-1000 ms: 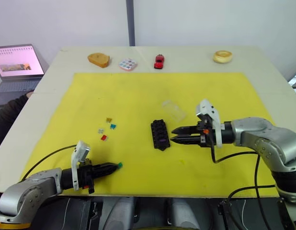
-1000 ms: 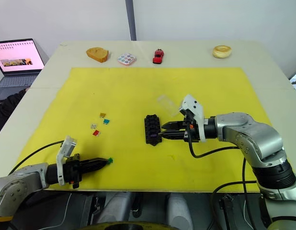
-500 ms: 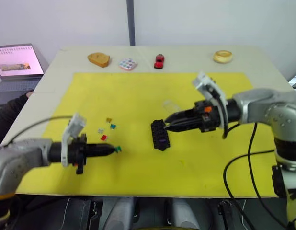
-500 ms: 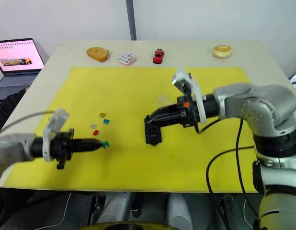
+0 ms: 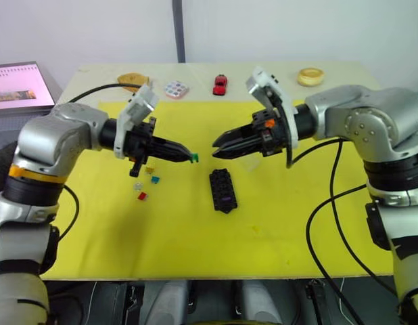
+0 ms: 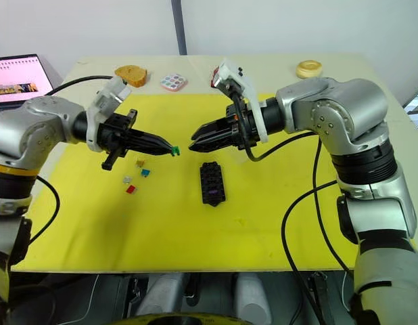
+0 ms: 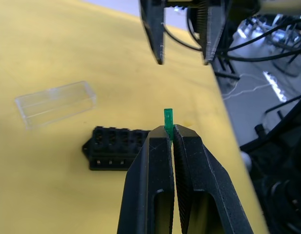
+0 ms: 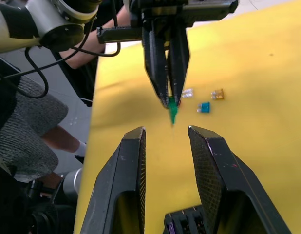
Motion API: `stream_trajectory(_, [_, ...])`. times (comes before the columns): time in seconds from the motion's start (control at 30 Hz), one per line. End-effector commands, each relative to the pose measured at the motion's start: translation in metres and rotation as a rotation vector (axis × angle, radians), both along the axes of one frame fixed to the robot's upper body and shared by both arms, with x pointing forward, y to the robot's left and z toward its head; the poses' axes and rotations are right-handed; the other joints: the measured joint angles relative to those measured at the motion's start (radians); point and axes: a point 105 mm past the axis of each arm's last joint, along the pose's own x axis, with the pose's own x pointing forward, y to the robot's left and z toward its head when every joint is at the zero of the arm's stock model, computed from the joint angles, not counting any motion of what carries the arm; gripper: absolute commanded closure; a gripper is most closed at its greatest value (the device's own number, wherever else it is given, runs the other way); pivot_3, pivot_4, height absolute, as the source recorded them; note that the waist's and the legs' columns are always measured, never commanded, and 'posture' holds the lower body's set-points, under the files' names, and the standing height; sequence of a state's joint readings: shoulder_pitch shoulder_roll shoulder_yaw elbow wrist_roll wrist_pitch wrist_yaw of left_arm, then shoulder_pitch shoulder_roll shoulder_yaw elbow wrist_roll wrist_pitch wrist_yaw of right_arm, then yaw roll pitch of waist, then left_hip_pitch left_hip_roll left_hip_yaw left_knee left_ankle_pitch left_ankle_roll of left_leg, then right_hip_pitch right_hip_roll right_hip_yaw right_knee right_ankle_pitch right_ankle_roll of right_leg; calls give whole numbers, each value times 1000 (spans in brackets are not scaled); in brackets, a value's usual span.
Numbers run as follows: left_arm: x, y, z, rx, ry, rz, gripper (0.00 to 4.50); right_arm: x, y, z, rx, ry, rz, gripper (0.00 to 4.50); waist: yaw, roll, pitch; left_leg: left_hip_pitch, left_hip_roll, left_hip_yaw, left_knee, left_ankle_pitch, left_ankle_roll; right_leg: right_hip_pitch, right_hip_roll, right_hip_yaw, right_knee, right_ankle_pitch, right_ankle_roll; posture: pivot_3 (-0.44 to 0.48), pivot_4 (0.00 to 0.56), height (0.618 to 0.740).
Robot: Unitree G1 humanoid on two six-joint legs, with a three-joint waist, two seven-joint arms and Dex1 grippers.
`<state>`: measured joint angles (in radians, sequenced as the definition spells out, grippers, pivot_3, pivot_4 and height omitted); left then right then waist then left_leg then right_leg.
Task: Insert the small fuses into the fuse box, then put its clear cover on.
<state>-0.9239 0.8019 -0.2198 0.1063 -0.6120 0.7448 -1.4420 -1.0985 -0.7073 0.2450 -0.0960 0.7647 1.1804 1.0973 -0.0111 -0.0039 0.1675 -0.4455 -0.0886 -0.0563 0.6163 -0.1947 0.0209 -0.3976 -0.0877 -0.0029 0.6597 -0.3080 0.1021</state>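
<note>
A pale table (image 5: pixel 371 74) carries a yellow mat (image 5: pixel 195 237).

Mat (image 5: pixel 283 223) was matt yellow, smooth, cloth or rubber, hard to tell. Fuse box (image 5: pixel 222 190): black moulded plastic, dull sheen. Cover (image 7: pixel 55 103): clear glossy plastic. Teal fuse (image 7: pixel 168 122): translucent plastic. Gripper fingers (image 8: pixel 133 161): black, matt, ridged inner faces. Arm shells (image 6: pixel 337 112): smooth grey, satin, metallic-looking.
</note>
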Motion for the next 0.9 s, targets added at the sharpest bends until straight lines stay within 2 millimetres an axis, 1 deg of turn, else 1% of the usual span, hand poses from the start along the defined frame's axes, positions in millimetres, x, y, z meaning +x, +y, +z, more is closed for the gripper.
stream_trajectory(0.03, [1, -8, 7, 8, -68, -42, 4427, -2, 6, 5, 12, -28, -3, 2993, -4, 0, 0, 0, 0, 0, 1, 0, 0, 0, 0, 0, 1, 0, 0, 0, 150, 740])
stream_trajectory(0.13, [-1, -11, 8, -12, -59, -60, 4427, 0, 7, 1, 8, -14, -22, 2993, -4, 0, 0, 0, 0, 0, 1, 0, 1, -2, 0, 0, 5, 0, 0, 0, 150, 740])
stream_trajectory(0.33, [-5, -13, 2, -13, -46, -76, 4427, 2, 11, -5, 16, 29, -42, 2993, -5, 0, 0, 0, 0, 0, 1, 0, 1, -2, 0, 0, 6, 0, 0, 0, 150, 740])
stream_trajectory(0.87, [-6, -16, 3, -36, -44, -67, 4427, 3, 14, -8, 19, 47, -42, 2993, -3, 0, 0, 0, 0, -1, 4, 0, 1, -2, 0, 0, 7, 0, 0, 0, 150, 740])
stream_trajectory(0.9, [-5, -16, 3, -37, -44, -67, 4478, 3, 14, -8, 21, 46, -43, 3268, -3, 0, 0, 0, 0, -1, 4, 0, 1, -2, 0, 0, 7, 0, 0, 0, 150, 740])
